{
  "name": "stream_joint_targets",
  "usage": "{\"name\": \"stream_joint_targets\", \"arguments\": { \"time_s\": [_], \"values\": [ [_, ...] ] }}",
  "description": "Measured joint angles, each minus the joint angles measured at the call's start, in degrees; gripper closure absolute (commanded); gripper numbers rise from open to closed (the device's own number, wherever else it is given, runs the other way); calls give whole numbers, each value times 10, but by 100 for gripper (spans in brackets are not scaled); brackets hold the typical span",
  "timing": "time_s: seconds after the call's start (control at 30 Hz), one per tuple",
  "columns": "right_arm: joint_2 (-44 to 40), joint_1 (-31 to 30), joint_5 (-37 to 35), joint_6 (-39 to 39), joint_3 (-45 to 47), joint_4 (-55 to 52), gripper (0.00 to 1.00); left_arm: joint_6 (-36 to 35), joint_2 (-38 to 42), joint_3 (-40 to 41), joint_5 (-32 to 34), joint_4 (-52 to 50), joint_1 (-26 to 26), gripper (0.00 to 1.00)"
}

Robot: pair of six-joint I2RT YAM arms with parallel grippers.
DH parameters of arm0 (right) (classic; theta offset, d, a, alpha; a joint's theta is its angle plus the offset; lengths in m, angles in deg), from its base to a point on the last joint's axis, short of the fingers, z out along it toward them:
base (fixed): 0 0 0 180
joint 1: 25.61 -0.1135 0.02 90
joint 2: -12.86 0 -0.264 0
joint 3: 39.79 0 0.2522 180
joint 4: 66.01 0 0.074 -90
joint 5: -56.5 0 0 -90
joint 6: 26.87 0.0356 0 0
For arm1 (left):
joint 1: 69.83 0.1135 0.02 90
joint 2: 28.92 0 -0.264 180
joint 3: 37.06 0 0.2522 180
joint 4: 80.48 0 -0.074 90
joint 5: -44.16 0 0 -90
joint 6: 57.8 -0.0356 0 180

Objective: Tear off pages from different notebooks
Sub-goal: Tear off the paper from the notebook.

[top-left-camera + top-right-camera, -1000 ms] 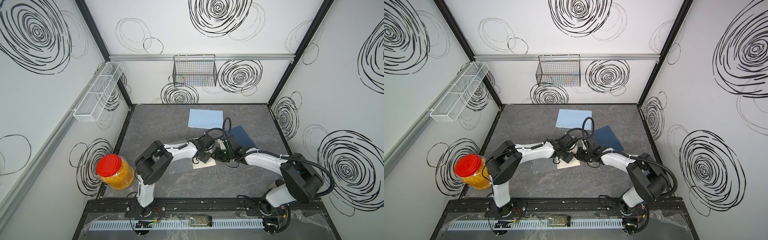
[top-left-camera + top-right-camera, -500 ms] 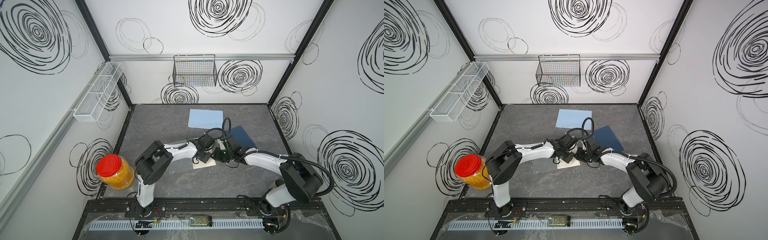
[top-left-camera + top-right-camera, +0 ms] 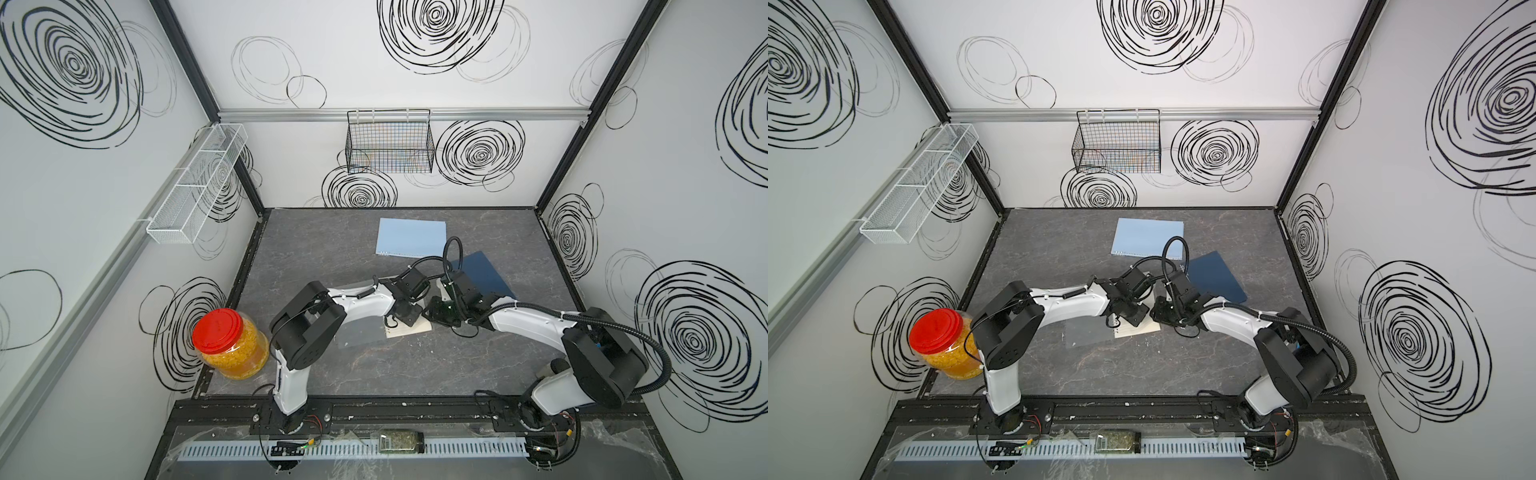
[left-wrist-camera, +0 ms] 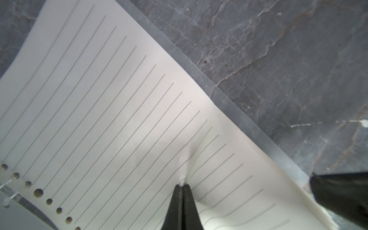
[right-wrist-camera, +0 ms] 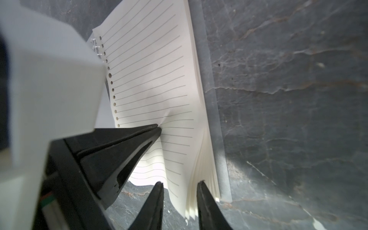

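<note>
The clear-covered notebook (image 3: 417, 328) lies open mid-table, its cream lined top page (image 4: 111, 111) showing punched holes by the wire. My left gripper (image 4: 181, 185) is shut, tips pressed on that page, which puckers there; it also shows in both top views (image 3: 405, 322) (image 3: 1133, 318). My right gripper (image 5: 180, 182) is open. Its fingers straddle the lifted corner of several pages (image 5: 191, 201) at the notebook's near edge without closing on them. The light-blue notebook (image 3: 409, 237) and the navy notebook (image 3: 484, 276) lie behind, closed.
The notebook's clear cover (image 3: 361, 332) lies flipped out flat to the left. A red-lidded jar (image 3: 226, 345) stands at the front left corner. A black wire basket (image 3: 388, 141) and a white mesh shelf (image 3: 195, 183) hang on the walls.
My right gripper's jaws have opened wider around the page corner. Both arms stay almost where they were; the left gripper stays shut on the page surface.
</note>
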Motion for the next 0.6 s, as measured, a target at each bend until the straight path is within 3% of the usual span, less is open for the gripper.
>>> {"name": "stream_joint_targets", "arguments": {
  "time_s": [0.37, 0.6],
  "values": [
    [-8, -19, -19, -2, -12, -18, 75, 0, 0, 0, 5, 0, -2, 100],
    [-8, -23, -25, -2, -13, -24, 76, 0, 0, 0, 8, 0, -4, 100]
  ]
}}
